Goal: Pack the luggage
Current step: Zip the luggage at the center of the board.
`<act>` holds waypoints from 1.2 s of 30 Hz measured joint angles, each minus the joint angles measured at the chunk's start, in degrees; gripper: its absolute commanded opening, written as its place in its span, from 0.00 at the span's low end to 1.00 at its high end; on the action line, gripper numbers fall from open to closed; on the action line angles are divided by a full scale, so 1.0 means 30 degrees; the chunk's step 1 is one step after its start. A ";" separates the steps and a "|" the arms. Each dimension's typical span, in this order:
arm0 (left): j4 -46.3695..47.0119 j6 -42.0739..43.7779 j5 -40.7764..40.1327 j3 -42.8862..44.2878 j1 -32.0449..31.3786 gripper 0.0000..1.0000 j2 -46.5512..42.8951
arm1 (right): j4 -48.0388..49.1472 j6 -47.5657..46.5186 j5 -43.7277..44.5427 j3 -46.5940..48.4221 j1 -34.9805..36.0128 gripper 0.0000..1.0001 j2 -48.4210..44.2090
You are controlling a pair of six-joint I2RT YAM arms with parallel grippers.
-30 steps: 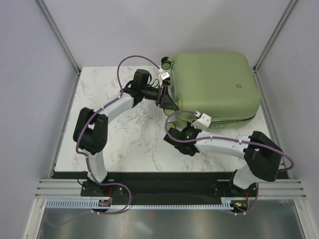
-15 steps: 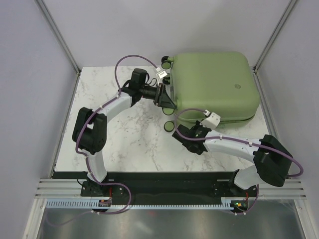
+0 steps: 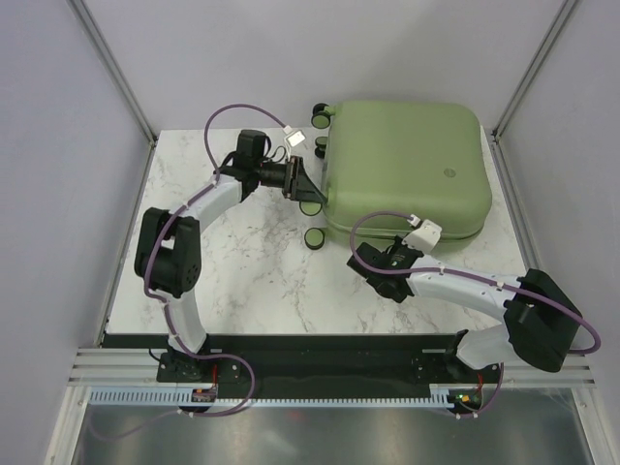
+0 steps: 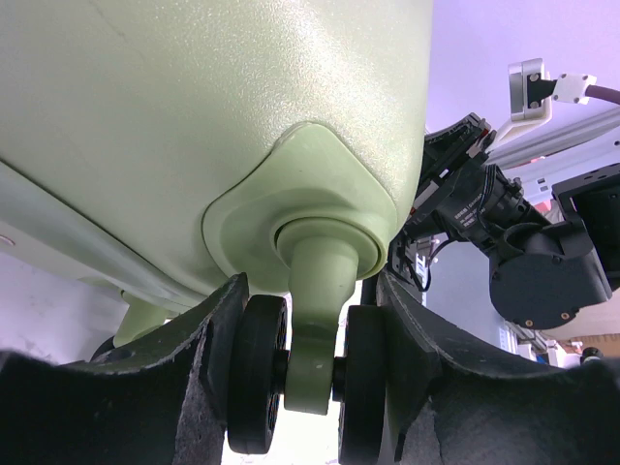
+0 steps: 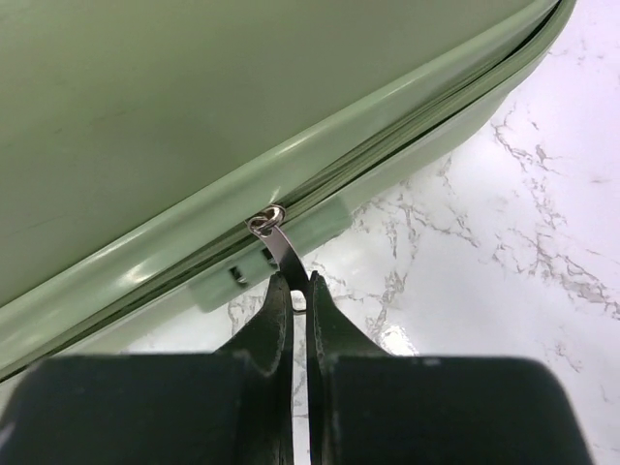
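The bench is a white slab with grey marble veining. It sits in a booth of plain pale walls with a slanting aluminium strut in each back corner. Along the near edge there is a black mounting strip, then a metal rail and a slotted cable duct, with both arm bases bolted there. Purple cables loop off both arms.

The luggage lies flat at the far right of the bench with its sage-green shell up. The two halves are together, and a small round logo shows on top. Its wheeled end points left, toward the middle of the bench.

The left arm reaches across the far side. The left gripper is held part-way open around a caster wheel, and each black finger presses against an outer face of the twin wheel. The green stem of the wheel runs up between the fingers into its moulded socket on the shell.

The right arm comes in low from the near right, along the front edge of the luggage. The right gripper has its fingers pinched nearly together on the metal zipper pull. The pull hangs from the seam between the two shell halves. From where I stand it looks properly caught, but the tab's lower end is hidden between the fingertips. Below the seam, bare marble shows to the right of the gripper.
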 measured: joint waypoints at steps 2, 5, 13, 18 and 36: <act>-0.0160 0.0160 0.0175 0.0000 0.0328 0.02 0.0000 | -0.0095 -0.0058 0.0102 -0.0036 -0.0036 0.00 -0.0015; -0.0539 0.0408 0.0408 0.0000 0.0845 0.02 -0.0022 | -0.0284 -0.0131 0.0153 -0.0044 -0.0073 0.00 -0.0022; -0.1457 0.0845 0.0765 0.0000 0.2200 0.02 -0.0160 | -0.0656 -0.0430 0.0240 -0.0051 -0.0299 0.00 -0.0226; -0.2448 0.1217 0.0685 0.0007 0.3031 0.02 -0.0386 | -0.0809 -0.0678 0.0160 -0.0051 -0.0401 0.00 -0.0372; -0.4386 0.1311 0.0168 0.0022 0.5056 0.02 -0.0969 | 0.0204 -0.2361 -0.1100 -0.0372 -0.1341 0.00 -0.2208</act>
